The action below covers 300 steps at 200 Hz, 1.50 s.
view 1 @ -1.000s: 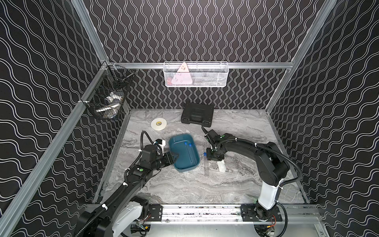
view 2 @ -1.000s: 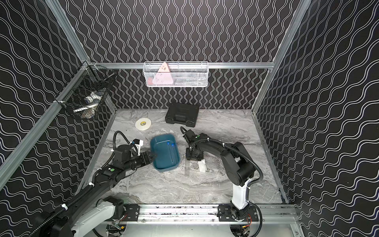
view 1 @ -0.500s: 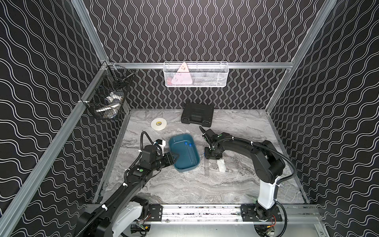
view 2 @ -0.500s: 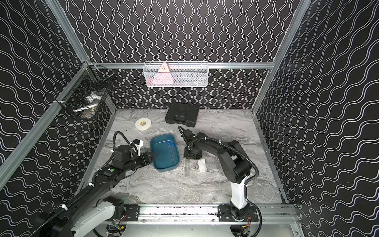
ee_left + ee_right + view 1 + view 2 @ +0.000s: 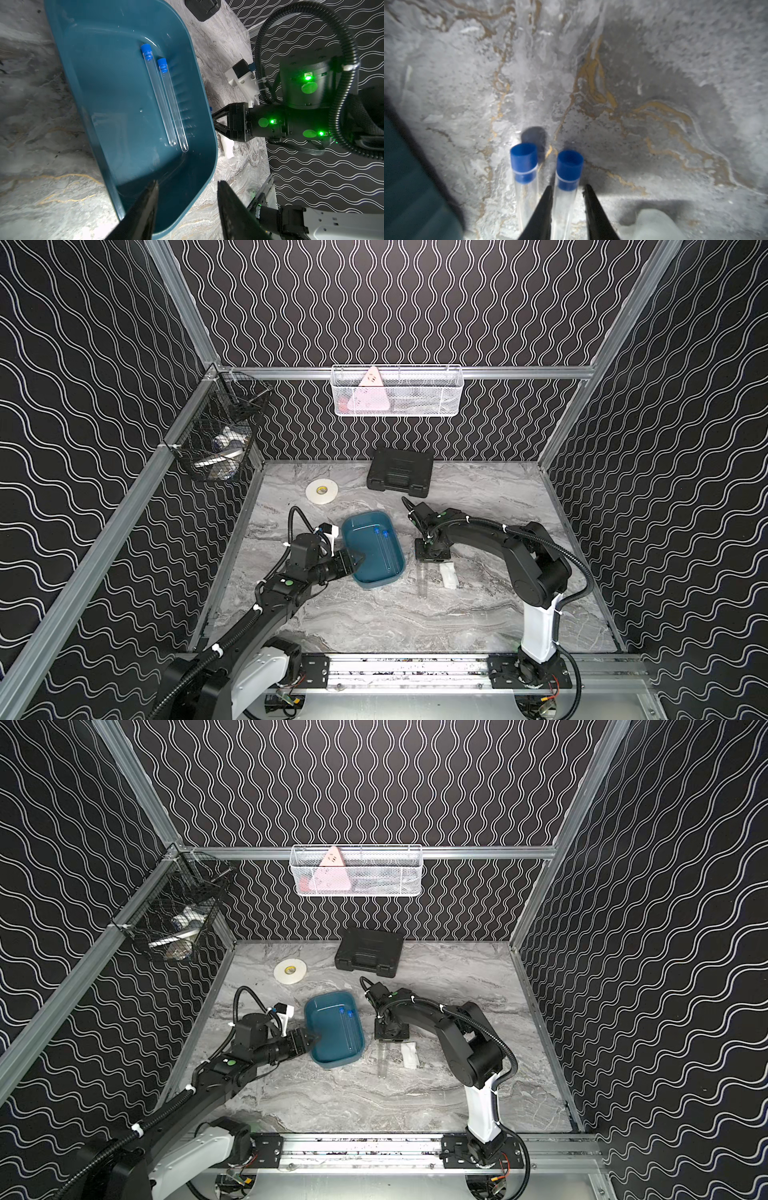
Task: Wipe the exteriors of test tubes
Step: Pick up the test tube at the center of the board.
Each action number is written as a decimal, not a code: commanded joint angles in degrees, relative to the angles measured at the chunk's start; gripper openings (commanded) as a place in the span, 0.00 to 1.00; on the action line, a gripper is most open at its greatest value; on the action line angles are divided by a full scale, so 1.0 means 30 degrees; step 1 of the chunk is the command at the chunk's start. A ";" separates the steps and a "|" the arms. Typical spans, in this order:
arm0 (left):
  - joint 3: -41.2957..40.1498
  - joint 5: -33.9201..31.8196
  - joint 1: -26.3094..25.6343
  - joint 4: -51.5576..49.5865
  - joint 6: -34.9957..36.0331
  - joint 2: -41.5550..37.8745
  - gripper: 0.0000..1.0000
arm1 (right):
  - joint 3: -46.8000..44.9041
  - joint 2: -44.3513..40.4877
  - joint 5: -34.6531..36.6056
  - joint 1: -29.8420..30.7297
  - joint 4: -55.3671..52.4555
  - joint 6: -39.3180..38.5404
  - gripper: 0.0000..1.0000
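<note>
Two test tubes (image 5: 164,99) with blue caps lie side by side in the teal tray (image 5: 365,515), also seen in a top view (image 5: 348,1031). Two more test tubes (image 5: 423,580) lie on the marble right of the tray. My right gripper (image 5: 568,187) points down over them. Its fingers flank one test tube (image 5: 566,182) just below the cap, with a thin gap on one side. The other tube (image 5: 524,164) lies beside it. A white tissue (image 5: 449,576) rests to their right. My left gripper (image 5: 187,182) is held part open above the tray's left rim.
A black case (image 5: 400,472) and a white tape roll (image 5: 321,491) lie at the back of the table. A white wire basket (image 5: 397,391) hangs on the back wall and a black one (image 5: 220,443) on the left wall. The rail (image 5: 415,668) runs along the front.
My right gripper's jaws have narrowed around the tube on the table, and that arm's elbow has shifted a little. The left arm has shifted slightly; the tray has not moved.
</note>
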 commanded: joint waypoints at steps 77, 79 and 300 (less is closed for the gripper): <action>0.0902 0.0907 -0.0405 0.0125 0.0435 0.0730 0.51 | -0.1001 -0.0176 -0.1194 -0.0057 0.1559 0.0869 0.15; 0.0958 0.0910 -0.0442 0.0126 0.0436 0.0749 0.50 | -0.1017 -0.0264 -0.1251 -0.0065 0.1591 0.0883 0.14; 0.4316 0.3318 -0.7554 1.2422 -0.4029 0.8793 0.46 | -0.5540 -1.2329 -0.6699 -0.2089 0.9715 0.3250 0.14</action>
